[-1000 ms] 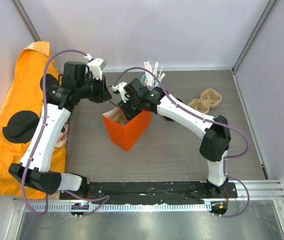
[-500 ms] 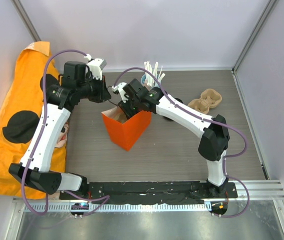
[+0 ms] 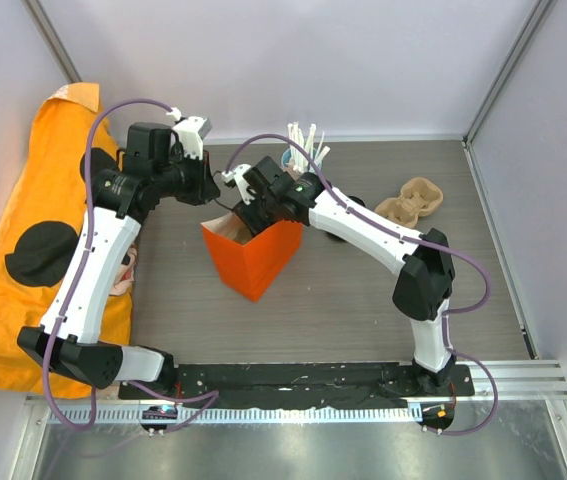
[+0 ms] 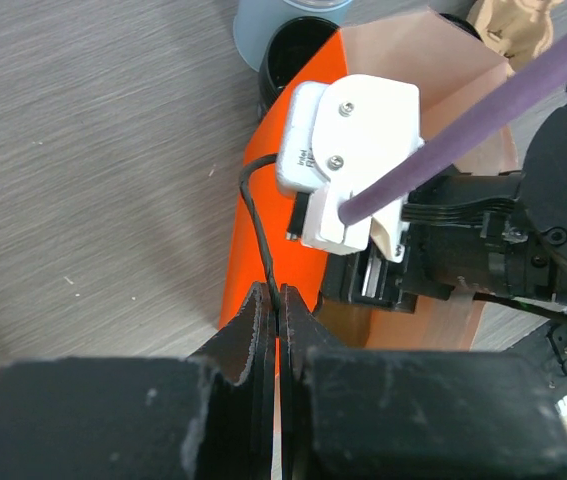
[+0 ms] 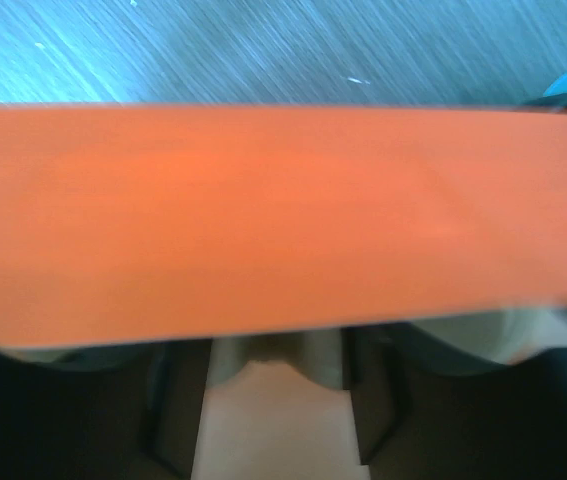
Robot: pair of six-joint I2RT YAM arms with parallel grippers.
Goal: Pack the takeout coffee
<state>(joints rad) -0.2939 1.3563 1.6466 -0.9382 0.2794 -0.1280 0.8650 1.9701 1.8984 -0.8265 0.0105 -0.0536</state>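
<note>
An orange paper bag (image 3: pixel 253 257) stands open in the middle of the table. My left gripper (image 3: pixel 209 188) is above its far left corner, shut on the bag's thin black cord handle (image 4: pixel 260 225), which runs between the fingertips (image 4: pixel 263 315). My right gripper (image 3: pixel 247 214) reaches down into the bag's mouth. In the right wrist view the bag's orange wall (image 5: pixel 283 220) runs across the middle of the frame. Below it the dark fingers (image 5: pixel 371 400) stand apart with a pale tan surface (image 5: pixel 273 420) between them. Whether they grip it is unclear. No coffee cup shows inside the bag.
A two-cup pulp carrier lies at the right of the table. A blue-grey cup (image 4: pixel 273 22) with white sticks (image 3: pixel 303 140) and a black lid (image 4: pixel 298 55) stand behind the bag. An orange cloth (image 3: pixel 23 230) with black discs covers the left side.
The right wrist and the bag have shifted slightly to the left. The left gripper keeps its hold on the handle in the same place.
</note>
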